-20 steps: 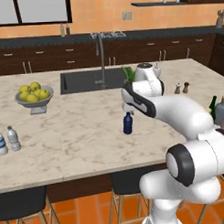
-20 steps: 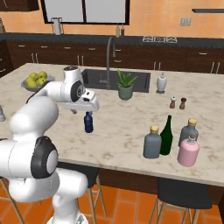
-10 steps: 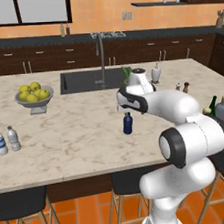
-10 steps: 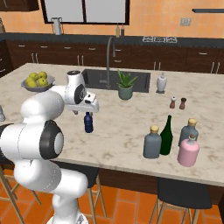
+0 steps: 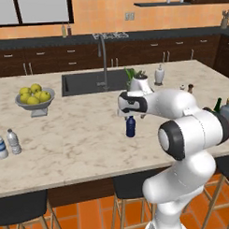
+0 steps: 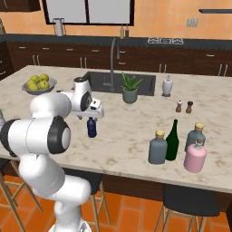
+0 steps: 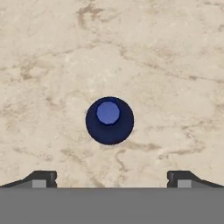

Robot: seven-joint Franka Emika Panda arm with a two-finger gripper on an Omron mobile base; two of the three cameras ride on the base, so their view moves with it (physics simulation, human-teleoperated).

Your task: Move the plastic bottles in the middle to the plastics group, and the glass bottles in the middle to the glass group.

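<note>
The small navy-blue plastic bottle (image 5: 130,127) (image 6: 92,128) stands upright mid-counter. My gripper (image 5: 130,116) (image 6: 92,116) hangs directly above it, pointing down. In the hand view its blue cap and dark body (image 7: 109,120) sit centred just above my gripper (image 7: 109,177), which is open and holds nothing. Two clear water bottles (image 5: 7,144) stand at the counter's far left. A dark green wine bottle (image 6: 172,140) and a grey-blue bottle with a tan cap (image 6: 157,147) stand toward the right. Beside them are another grey-blue bottle (image 6: 195,136) and a pink bottle (image 6: 195,156).
A bowl of lemons (image 5: 35,98) sits at the back left. The sink (image 5: 87,82) with its faucet lies behind the navy bottle. A potted plant (image 6: 130,88), a white dispenser (image 6: 167,85) and two shakers (image 6: 184,106) stand near it. Stools line the counter's front edge.
The arm has folded in and the hand has shifted slightly, settling squarely over the navy bottle. The jaws stayed open and the bottles have not moved.
</note>
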